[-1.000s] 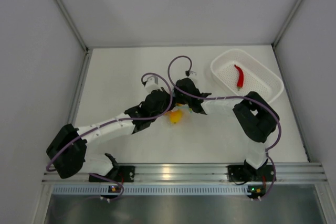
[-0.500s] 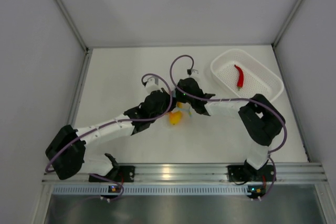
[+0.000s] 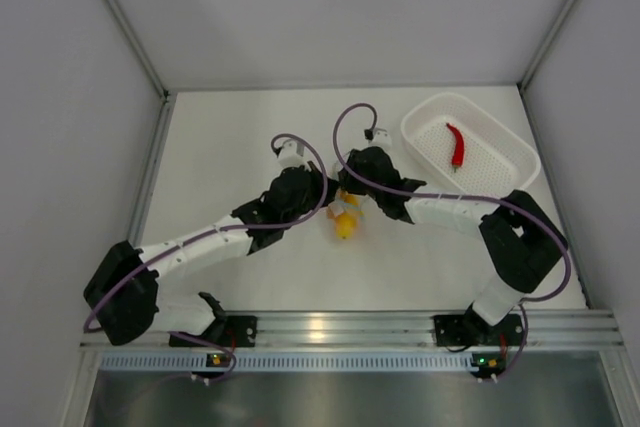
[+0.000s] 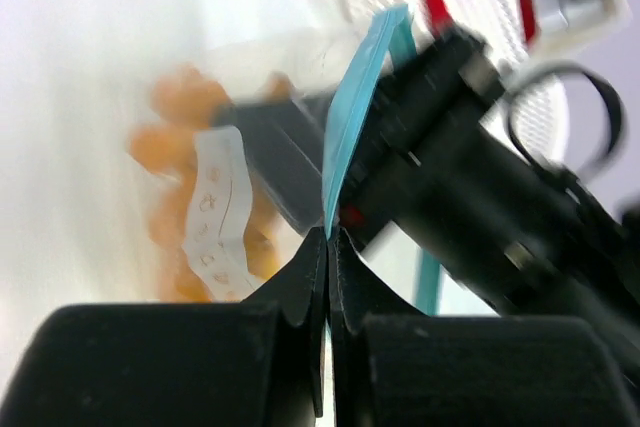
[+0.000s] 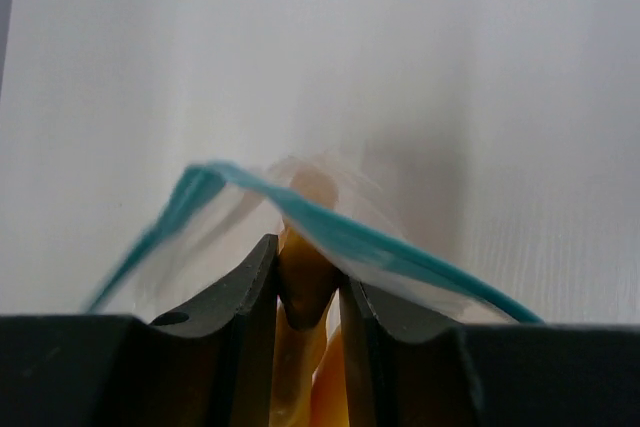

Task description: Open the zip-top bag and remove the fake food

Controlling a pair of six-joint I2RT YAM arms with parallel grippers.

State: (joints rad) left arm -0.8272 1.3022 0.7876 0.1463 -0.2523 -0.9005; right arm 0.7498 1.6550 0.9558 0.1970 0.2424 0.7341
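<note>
Zip-top bag [image 4: 358,87] in L gripper [image 4: 327,247]; R gripper [image 5: 308,269] prob. pinching fake food [image 3: 346,230]

This looks like a robotics lab's test cell. A bare white surface [image 3: 220,152] is boxed in by plain pale wall panels [image 3: 340,17], the left arm [image 3: 200,243] and right arm [image 3: 450,209] are bolted to an aluminium rail [image 3: 350,328], and purple cables [image 3: 352,106] loop loose overhead.
</note>
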